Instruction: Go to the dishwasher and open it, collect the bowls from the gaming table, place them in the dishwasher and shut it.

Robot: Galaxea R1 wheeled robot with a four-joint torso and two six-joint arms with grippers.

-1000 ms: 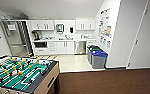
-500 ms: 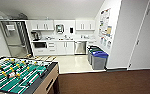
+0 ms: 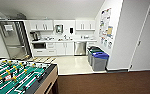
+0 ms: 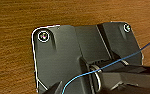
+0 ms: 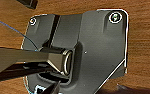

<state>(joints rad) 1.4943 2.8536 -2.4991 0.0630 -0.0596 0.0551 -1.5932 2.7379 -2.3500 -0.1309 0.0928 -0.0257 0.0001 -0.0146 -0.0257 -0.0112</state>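
Kitchenette ahead, across brown carpet [image 3: 103, 82] and a pale floor. Dishwasher [image 3: 80, 48]: steel front, door shut, set under the counter [image 3: 66, 40] between white cupboards [image 3: 64, 48], at the far wall. Steel fridge [image 3: 14, 40] to the far left. Bins [image 3: 98, 59], blue-lidded and green-lidded, by the right wall. Foosball table [image 3: 18, 77], green field, near left corner. Jaw state of either arm: cannot tell from the wrist views.

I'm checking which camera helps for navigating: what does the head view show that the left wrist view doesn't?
Head view alone: the kitchenette ahead, with the dishwasher shut under the counter, bins by the wall, and the foosball table close by. Left wrist view alone: the robot's dark plate and a thin blue cable. Both show brown surfaces.
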